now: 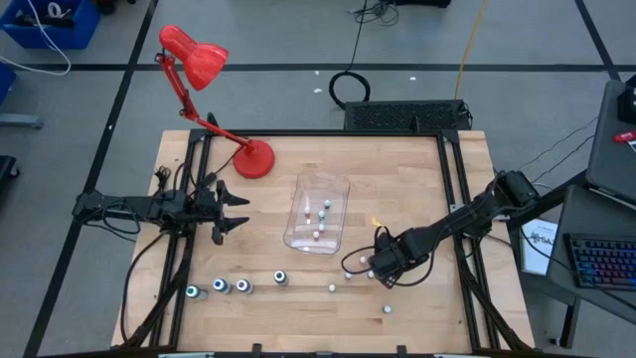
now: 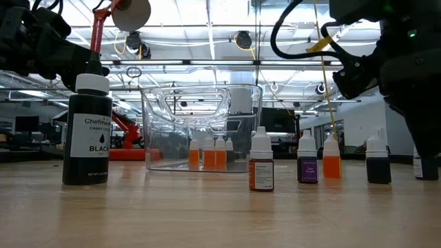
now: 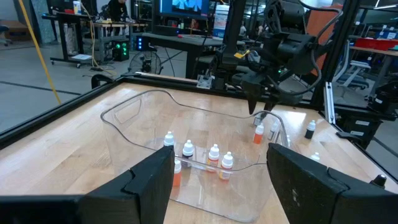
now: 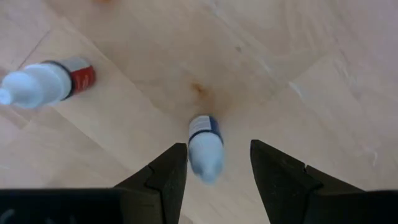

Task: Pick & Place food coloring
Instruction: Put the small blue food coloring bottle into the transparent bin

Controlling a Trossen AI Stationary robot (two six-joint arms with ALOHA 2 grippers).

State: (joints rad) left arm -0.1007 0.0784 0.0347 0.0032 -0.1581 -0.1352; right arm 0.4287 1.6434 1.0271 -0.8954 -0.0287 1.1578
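Right up close to the right wrist camera, two dark fingers (image 4: 165,180) stand apart, and a small bottle with a blue label (image 4: 204,146) stands in the gap between them. They are not touching it that I can see. Another little bottle with a red label (image 4: 46,81) stands close by on the wood.

Seen from above, the right gripper (image 1: 388,261) hangs low over the table (image 1: 417,169), just past the near right corner of the clear tub (image 1: 338,189). Little white-topped bottles (image 1: 350,274) stand around it, and one more (image 1: 387,309) stands alone, farther from the tub, near the table's front edge.

Five small bottles (image 1: 320,217) are inside the clear tub. Some have orange in them, as the left wrist view shows (image 3: 214,158).

Four bigger dark bottles with teal and white tops (image 1: 231,286) stand in a row near the front edge, out from the tub's near left corner. In the low view one of them, a black bottle (image 2: 87,131), is the closest thing.

The left gripper (image 1: 231,211) waits to the left of the tub, well apart from it, with its fingers open wide. A red desk lamp (image 1: 204,80) stands just behind the tub's far left corner.
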